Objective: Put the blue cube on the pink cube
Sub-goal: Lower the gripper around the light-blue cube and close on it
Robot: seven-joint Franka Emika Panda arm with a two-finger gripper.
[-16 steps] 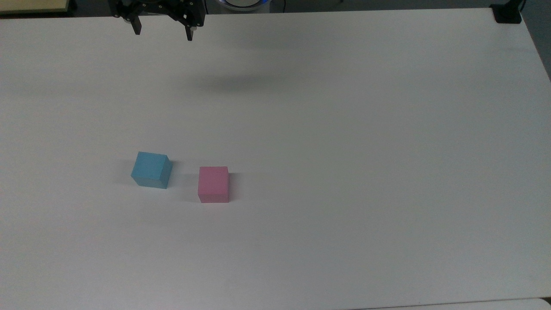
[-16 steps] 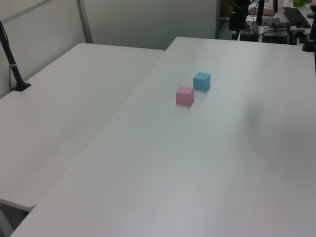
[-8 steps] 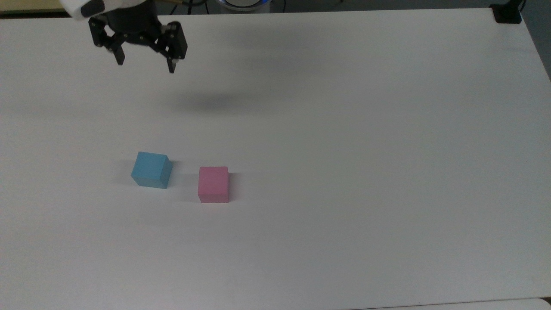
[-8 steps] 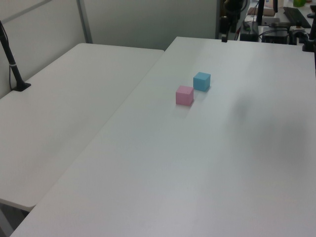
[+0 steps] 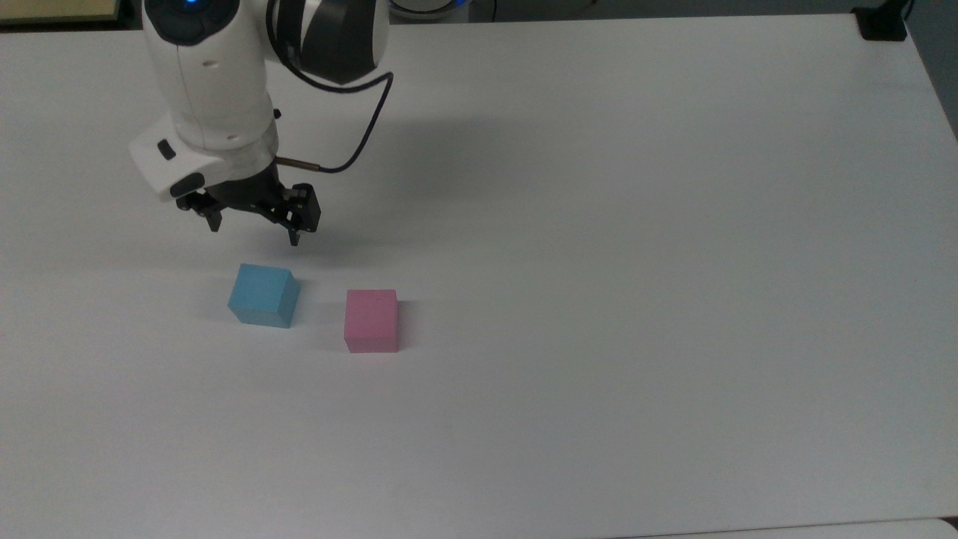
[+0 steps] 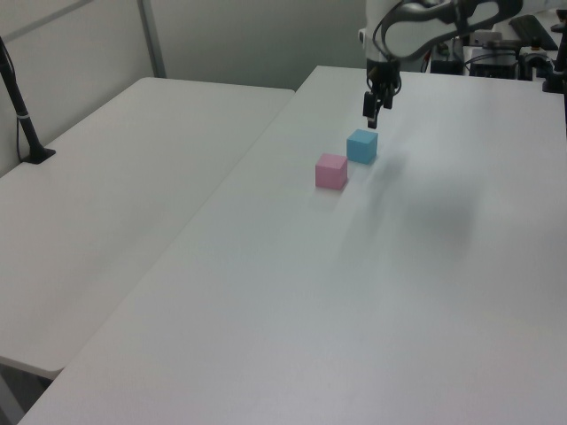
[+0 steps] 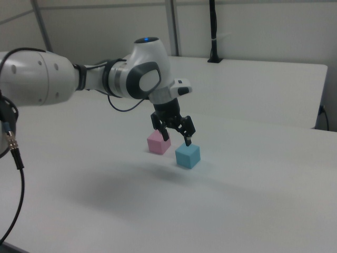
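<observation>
White table (image 5: 673, 224) carrying two small matte cubes, with the gripper (image 5: 254, 233) poised above them. Blue cube (image 5: 263, 295) and pink cube (image 5: 371, 320) both rest flat on the tabletop, near each other but apart, a strip of bare surface between them; neither is stacked on the other. In the top view the blue cube lies to the pink cube's left and slightly farther up; in the left view the blue cube (image 6: 361, 146) sits behind and to the right of the pink cube (image 6: 331, 171); in the right view the blue cube (image 7: 187, 155) is nearer the camera and to the right of the pink cube (image 7: 158, 142). Jaws are spread wide and hold nothing, the fingertips pointing down. In the right view the gripper (image 7: 176, 139) hangs in the air just over the cubes, clear of both; in the left view the gripper (image 6: 371, 114) hangs just above the blue cube. White arm (image 7: 63, 79) extends from the right view's left, a black cable (image 5: 367, 135) looping beside the wrist.
</observation>
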